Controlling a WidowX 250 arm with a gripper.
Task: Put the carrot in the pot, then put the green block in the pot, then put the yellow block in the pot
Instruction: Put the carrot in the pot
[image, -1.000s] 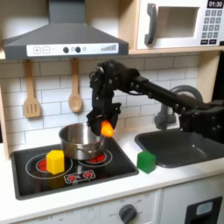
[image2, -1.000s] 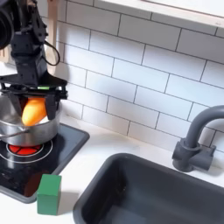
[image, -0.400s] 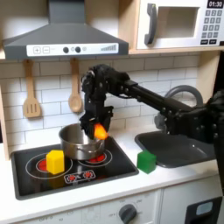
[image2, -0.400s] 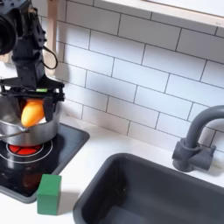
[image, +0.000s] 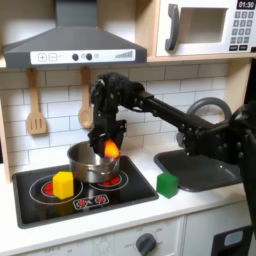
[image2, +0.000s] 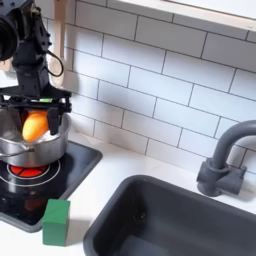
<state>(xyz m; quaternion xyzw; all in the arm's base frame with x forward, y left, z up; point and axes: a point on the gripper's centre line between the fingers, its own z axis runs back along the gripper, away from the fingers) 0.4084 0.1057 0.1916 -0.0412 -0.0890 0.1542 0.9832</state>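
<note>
Closest to me, at the front edge of the white counter (image: 200, 205), the green block (image: 167, 184) sits just off the stove's corner, between the black cooktop (image: 85, 195) and the dark sink (image: 205, 165); in the second exterior view the green block (image2: 55, 221) stands at the cooktop's near corner. The yellow block (image: 63, 184) rests on the cooktop toward the first exterior view's left, just beside the pot on its near side (whether they touch, I cannot tell).

Behind it is the pot (image: 92, 161), shiny steel, upright over the red burner rings. In the second exterior view the pot (image2: 30, 148) sits at the second exterior view's left edge.

The gripper (image: 109, 147) hangs over the pot's rim on the first exterior view's right side, its fingers clamped on the carrot (image: 110, 148), which glows orange between them. In the second exterior view the gripper (image2: 36, 124) has 1 dark finger on each side of the carrot (image2: 35, 126), held just above the pot's opening, not lying inside it.

Farther back, the grey faucet (image2: 222, 160) curves over the sink, and 2 wooden utensils (image: 36, 110) hang on the white tiled wall under the range hood (image: 72, 45). A microwave (image: 205, 27) sits highest, at the first exterior view's upper right.
</note>
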